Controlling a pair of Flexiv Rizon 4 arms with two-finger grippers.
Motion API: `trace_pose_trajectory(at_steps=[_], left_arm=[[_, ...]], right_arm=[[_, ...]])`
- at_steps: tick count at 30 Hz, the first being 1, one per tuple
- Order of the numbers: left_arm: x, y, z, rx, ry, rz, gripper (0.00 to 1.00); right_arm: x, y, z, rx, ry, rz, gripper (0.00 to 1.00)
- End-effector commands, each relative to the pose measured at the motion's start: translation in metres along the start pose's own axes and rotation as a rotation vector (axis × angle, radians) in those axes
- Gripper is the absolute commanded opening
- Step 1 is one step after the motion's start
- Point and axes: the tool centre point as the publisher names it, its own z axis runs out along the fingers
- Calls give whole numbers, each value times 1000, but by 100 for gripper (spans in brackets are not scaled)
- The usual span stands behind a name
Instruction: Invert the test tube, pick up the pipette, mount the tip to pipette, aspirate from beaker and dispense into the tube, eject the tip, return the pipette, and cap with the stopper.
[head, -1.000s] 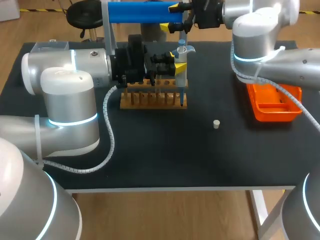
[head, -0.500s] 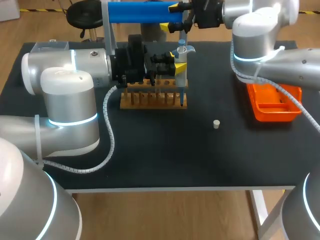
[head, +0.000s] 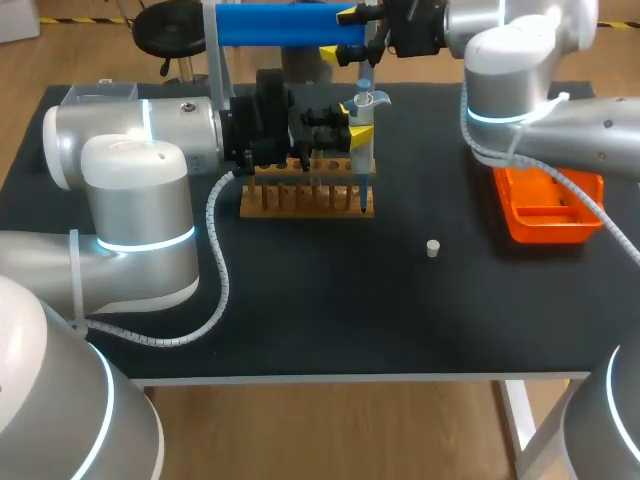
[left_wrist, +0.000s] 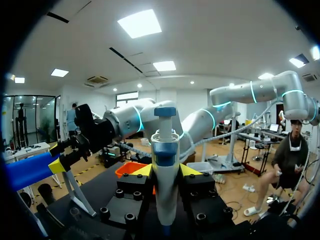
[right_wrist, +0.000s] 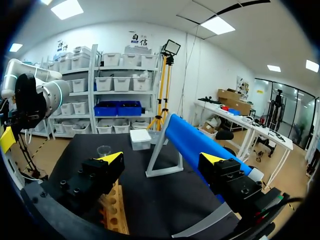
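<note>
My left gripper (head: 354, 122) is shut on the white and blue pipette (head: 363, 100), held upright over the right end of the wooden tube rack (head: 305, 197). In the left wrist view the pipette (left_wrist: 164, 165) stands squarely between the two yellow tips of the left gripper (left_wrist: 166, 171). Its lower end is hidden. My right gripper (head: 348, 35) is open at the end of the blue bar (head: 280, 25) of the pipette stand. The bar (right_wrist: 192, 142) ends at the right gripper (right_wrist: 162, 159). The small white stopper (head: 432, 248) lies on the mat.
An orange tray (head: 545, 210) sits at the right under my right arm. A clear box (head: 98, 95) stands at the far left corner. A white box (right_wrist: 140, 139) and a small clear beaker (right_wrist: 104, 149) are beyond the stand's foot.
</note>
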Motion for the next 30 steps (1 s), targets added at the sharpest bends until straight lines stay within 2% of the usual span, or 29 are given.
trace_pose_trajectory(at_steps=[1, 7, 16, 22, 30], left_arm=[[-1, 2, -2, -26, -12, -1, 0], [-11, 6, -36, -83, -102, -11, 0], [-38, 10, -108, -134, -304, -11, 0], [-63, 9, -148, -180, -417, 8, 0], [-106, 4, -171, -189, -499, 24, 0]], right_arm=[[-1, 0, 0, 2, 4, 0, 100], [-1, 0, 0, 2, 4, 0, 100], [-1, 0, 0, 2, 4, 0, 100], [-1, 0, 0, 2, 4, 0, 100], [-1, 0, 0, 2, 4, 0, 100]])
